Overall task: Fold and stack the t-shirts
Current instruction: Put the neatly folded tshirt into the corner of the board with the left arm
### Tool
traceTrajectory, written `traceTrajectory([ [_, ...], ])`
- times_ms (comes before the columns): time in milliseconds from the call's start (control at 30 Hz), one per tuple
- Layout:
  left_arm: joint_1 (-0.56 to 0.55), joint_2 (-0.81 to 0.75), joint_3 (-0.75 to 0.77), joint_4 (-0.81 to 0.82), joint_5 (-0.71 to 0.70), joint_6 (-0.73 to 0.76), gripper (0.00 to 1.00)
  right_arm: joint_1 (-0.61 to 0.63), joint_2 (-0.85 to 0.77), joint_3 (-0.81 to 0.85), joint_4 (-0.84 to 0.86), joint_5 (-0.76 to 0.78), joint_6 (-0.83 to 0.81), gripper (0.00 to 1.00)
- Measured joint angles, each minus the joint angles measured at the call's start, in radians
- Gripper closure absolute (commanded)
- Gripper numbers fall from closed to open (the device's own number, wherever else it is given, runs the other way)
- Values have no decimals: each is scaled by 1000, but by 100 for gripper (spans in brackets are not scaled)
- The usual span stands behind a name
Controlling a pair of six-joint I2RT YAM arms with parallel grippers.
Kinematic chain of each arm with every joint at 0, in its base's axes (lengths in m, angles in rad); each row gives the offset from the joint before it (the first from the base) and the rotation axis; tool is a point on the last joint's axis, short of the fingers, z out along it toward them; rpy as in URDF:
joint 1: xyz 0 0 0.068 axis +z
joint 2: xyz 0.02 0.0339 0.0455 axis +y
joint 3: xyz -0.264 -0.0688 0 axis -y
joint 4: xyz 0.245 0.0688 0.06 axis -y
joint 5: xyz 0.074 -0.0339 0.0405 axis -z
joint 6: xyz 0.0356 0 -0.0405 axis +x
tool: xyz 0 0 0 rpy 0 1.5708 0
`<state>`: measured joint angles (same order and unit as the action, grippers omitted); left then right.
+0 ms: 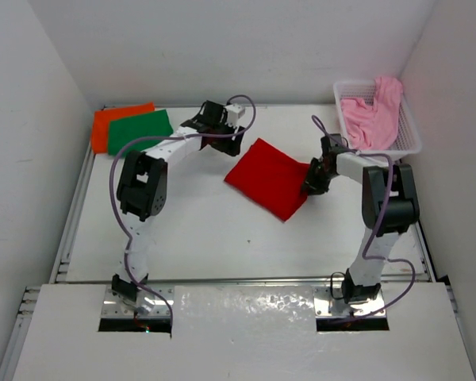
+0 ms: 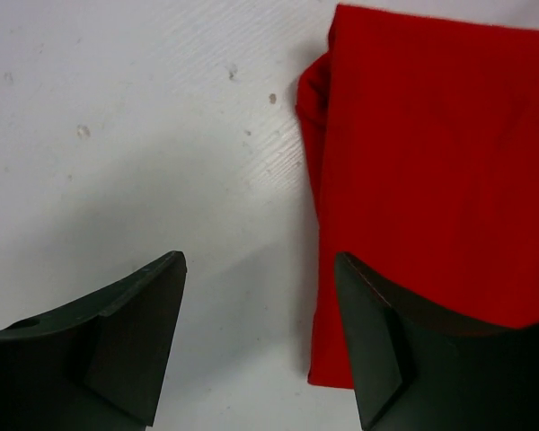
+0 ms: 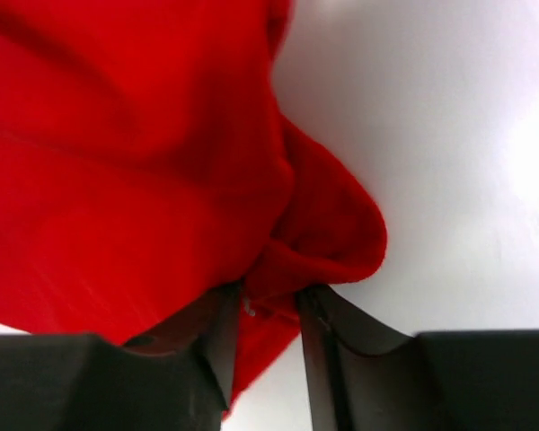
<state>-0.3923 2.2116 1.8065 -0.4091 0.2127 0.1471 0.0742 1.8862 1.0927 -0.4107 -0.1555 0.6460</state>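
Jaws of the right gripper (image 3: 269, 301) pinched on a bunched edge of the red t-shirt (image 1: 270, 176), flat on the white table (image 1: 198, 230). Jaws of the left gripper (image 2: 260, 274) wide apart, holding nothing, over that shirt's edge. Green t-shirt (image 1: 140, 129) on orange t-shirt (image 1: 109, 119), far left. Pink t-shirt (image 1: 373, 115) in basket (image 1: 410, 136).

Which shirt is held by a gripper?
The red shirt, mid-table: the right gripper pinches its edge. Elsewhere, green lies on orange far left; pink is in the basket.
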Motion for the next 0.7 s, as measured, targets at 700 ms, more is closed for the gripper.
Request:
traceTrajectory([
  [700,169,-190,-354,98,-30,-384,23,13,328,628,-235,33,-314,53],
])
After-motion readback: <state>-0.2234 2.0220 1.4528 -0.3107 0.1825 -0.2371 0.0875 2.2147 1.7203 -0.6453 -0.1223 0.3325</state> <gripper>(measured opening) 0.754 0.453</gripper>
